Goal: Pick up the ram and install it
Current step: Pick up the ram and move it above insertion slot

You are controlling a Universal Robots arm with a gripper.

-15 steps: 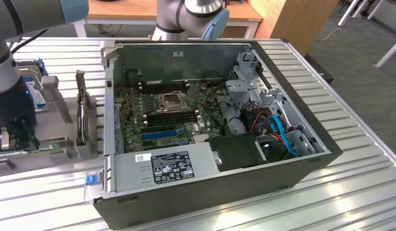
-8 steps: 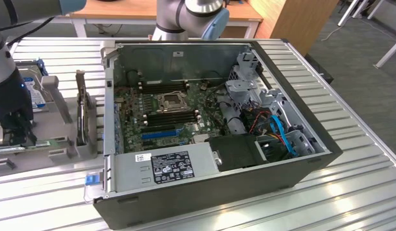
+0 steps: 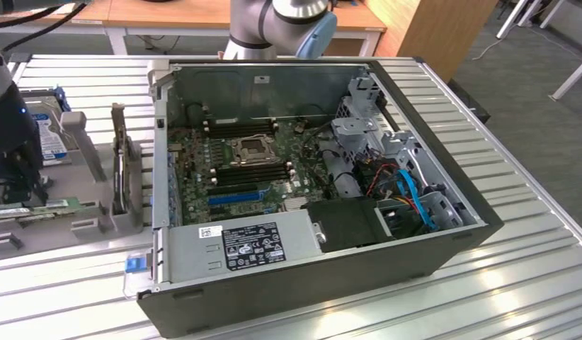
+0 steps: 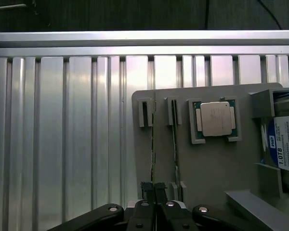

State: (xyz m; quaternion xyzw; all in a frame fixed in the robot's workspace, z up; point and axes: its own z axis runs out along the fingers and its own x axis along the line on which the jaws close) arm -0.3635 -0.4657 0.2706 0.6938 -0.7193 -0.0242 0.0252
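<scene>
Over the grey fixture tray (image 4: 207, 163), my gripper (image 4: 153, 188) is drawn narrow, pinching the top edge of the ram (image 4: 152, 144). The stick stands on edge in slotted holders so I can grip it from above. Beside the tray lies the open computer case (image 3: 301, 290).

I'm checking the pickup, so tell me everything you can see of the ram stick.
The ram is a long, thin green circuit-board stick standing on edge in the brackets of a gray holder tray, on the slatted metal table beside the open computer case. Chips can't be made out. The gripper is shut on one end of it.
</scene>
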